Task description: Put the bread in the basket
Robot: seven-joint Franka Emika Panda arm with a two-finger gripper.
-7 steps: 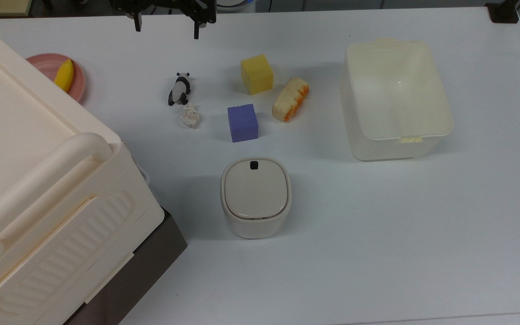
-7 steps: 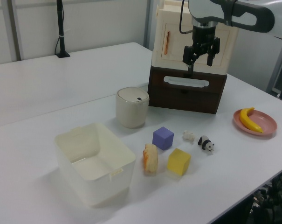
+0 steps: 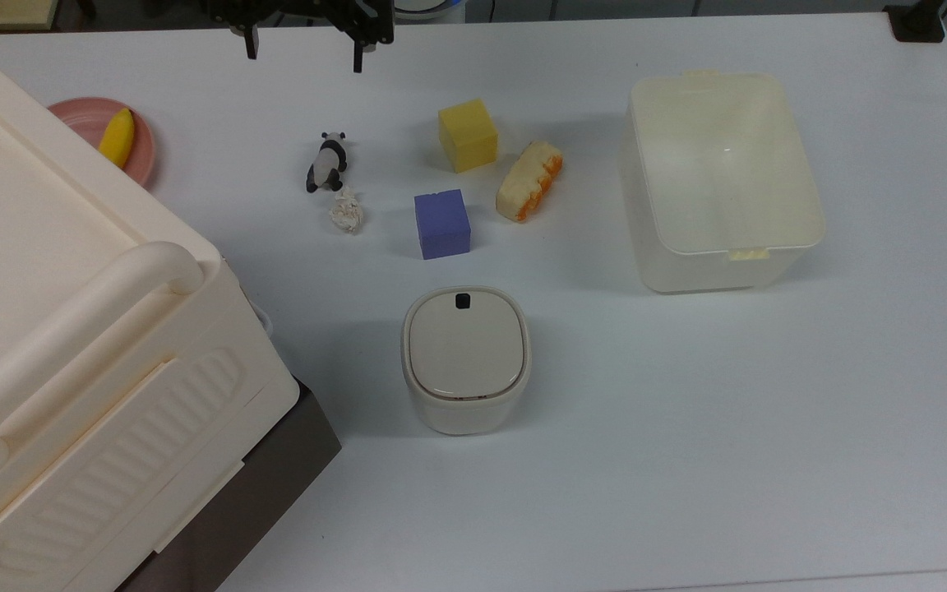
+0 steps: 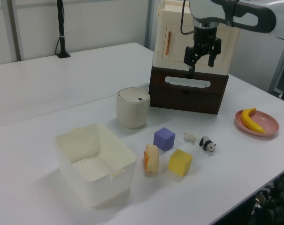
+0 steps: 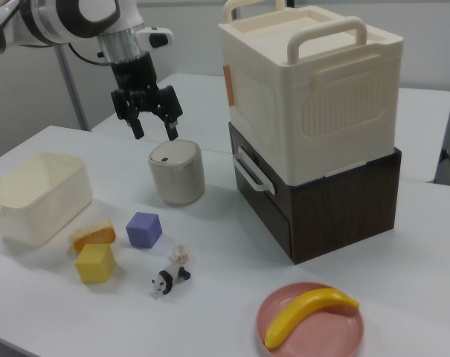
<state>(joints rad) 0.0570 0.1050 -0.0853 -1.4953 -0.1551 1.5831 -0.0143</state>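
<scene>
The bread [image 3: 529, 181] lies on its side on the white table, cream with an orange-brown crust, just left of the basket [image 3: 720, 271] in the top view. The bread [image 4: 151, 159] is also in the left view, and the bread [image 5: 93, 234] in the right view. The basket [image 4: 95, 187] is a deep cream tub, and the basket [image 5: 39, 208] stands with nothing inside. My gripper [image 3: 303, 53] hangs open high above the table's far edge in the top view, well away from the bread. Nothing is between the fingers of the gripper [image 4: 199, 58] in the left view or the gripper [image 5: 155, 130] in the right view.
A yellow cube [image 3: 467, 134] and a purple cube [image 3: 441, 224] sit close beside the bread. A toy panda [image 3: 327, 161] and a crumpled white scrap [image 3: 347, 210] lie further left. A lidded bin [image 3: 465, 358], a big cream case [image 3: 71, 329] and a pink plate [image 3: 145, 156] with a banana [image 3: 117, 136] stand around.
</scene>
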